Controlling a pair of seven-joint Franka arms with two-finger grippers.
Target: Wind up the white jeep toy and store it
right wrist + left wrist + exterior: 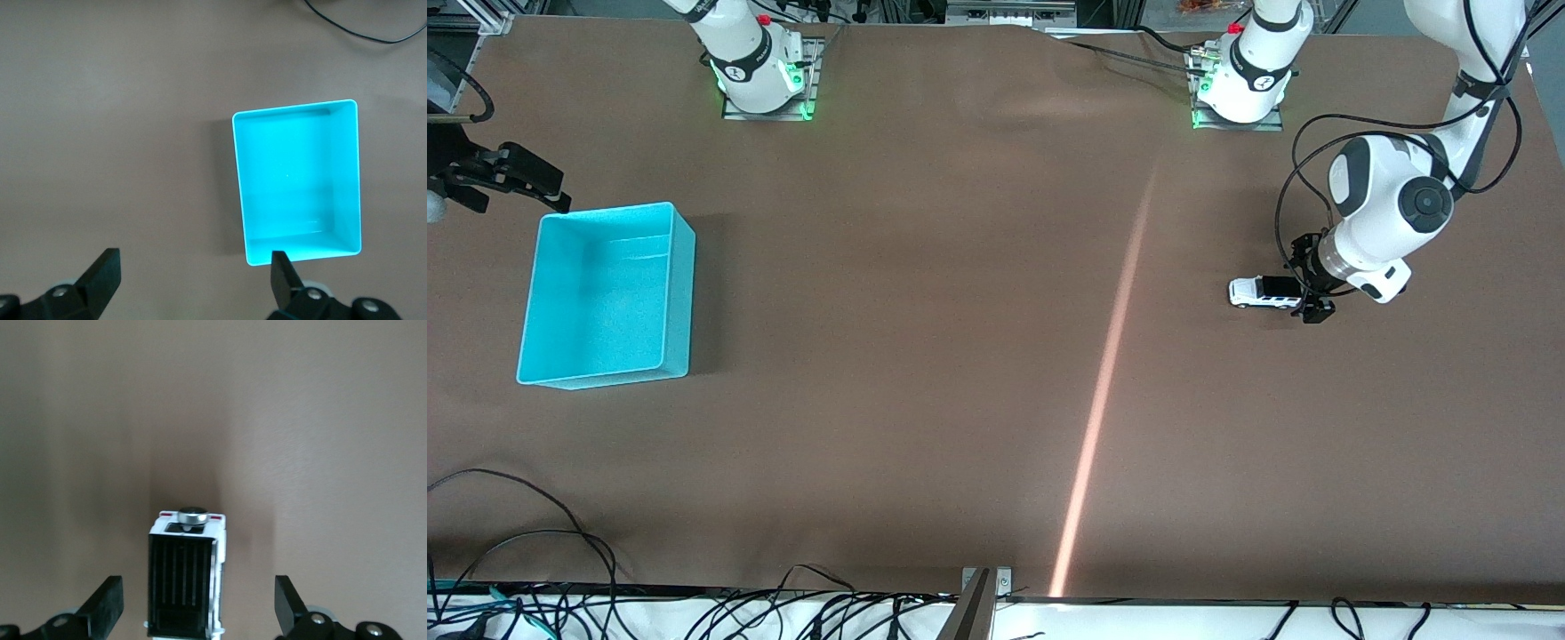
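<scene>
The white jeep toy stands on the brown table at the left arm's end; it has a black roof. My left gripper is low at one end of it and open, a finger on each side, neither touching. In the left wrist view the jeep lies between the fingers, and a round silver knob shows at its end by the gripper. My right gripper waits open and holding nothing over the table beside the turquoise bin. The right wrist view shows that gripper next to the bin, which has nothing in it.
Loose black cables lie along the table edge nearest the front camera, at the right arm's end. A metal bracket sticks up at the middle of that edge. A bright streak of light crosses the table.
</scene>
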